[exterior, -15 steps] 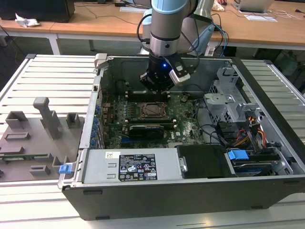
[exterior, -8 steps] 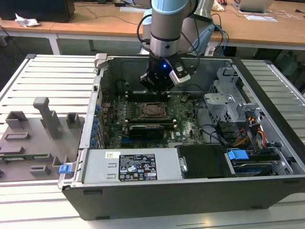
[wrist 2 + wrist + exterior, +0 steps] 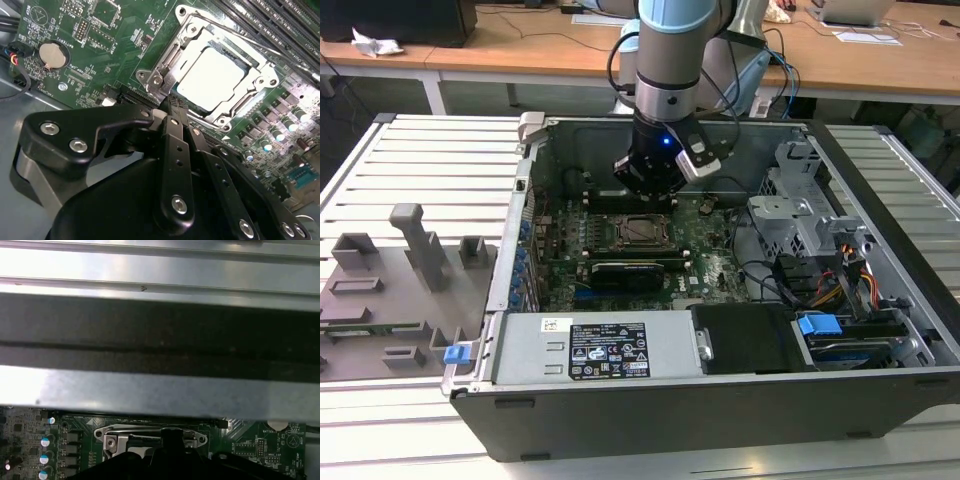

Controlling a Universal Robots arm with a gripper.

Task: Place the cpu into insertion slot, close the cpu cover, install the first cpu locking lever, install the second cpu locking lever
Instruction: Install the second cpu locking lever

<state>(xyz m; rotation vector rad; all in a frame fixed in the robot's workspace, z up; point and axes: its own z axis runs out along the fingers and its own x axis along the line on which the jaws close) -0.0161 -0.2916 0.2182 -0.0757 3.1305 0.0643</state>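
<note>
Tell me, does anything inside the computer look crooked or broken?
Nothing stands out. The cpu lies flat and square in the insertion slot, with the cpu cover down around it. The gripper sits by the slot's edge.

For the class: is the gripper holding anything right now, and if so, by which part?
Nothing. The gripper has its jaws closed together and empty; the cpu sits in the insertion slot.
</note>
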